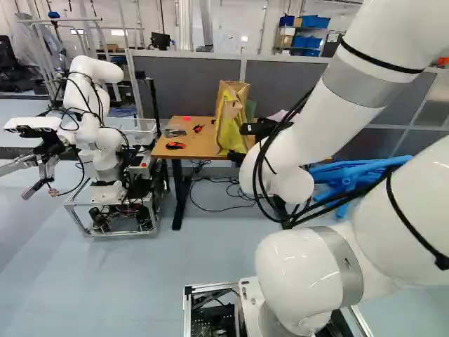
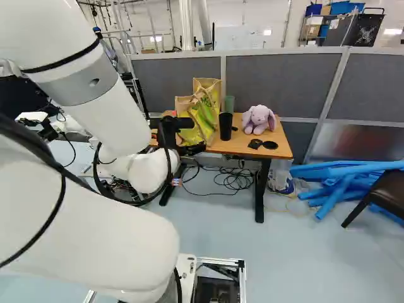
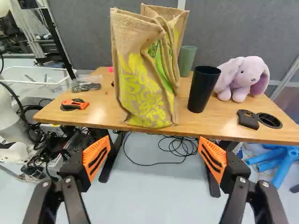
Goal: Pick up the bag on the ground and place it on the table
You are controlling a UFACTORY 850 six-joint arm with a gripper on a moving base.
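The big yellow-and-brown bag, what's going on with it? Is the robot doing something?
The burlap bag stands upright on the wooden table, beside a black cup, and nothing is gripping it. The white robot arm reaches toward the table with its jaws wide open and empty. Its job is putting the bag on the table, which looks done.

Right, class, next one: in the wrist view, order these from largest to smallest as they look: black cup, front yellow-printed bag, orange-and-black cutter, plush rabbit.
1. Front yellow-printed bag
2. Plush rabbit
3. Black cup
4. Orange-and-black cutter

No two look alike in size.
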